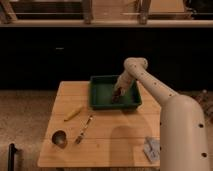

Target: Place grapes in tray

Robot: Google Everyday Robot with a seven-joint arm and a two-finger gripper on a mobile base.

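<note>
White robot arm (150, 85) reaches down into dark green rectangular plastic tray (98, 95) at back of light wooden tabletop (115, 142). Claw (119, 92) low inside tray, right half; open or closed: cannot tell. Dark grape bunch (115, 99) at claw tip, inside tray. Front-left on tabletop: yellow elongated item (73, 113), metal fork (84, 129), small metal cup (59, 138). Pale packet (151, 147) front-right.

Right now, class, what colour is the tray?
The tray is green, camera view; the gripper reaches into it.
</note>
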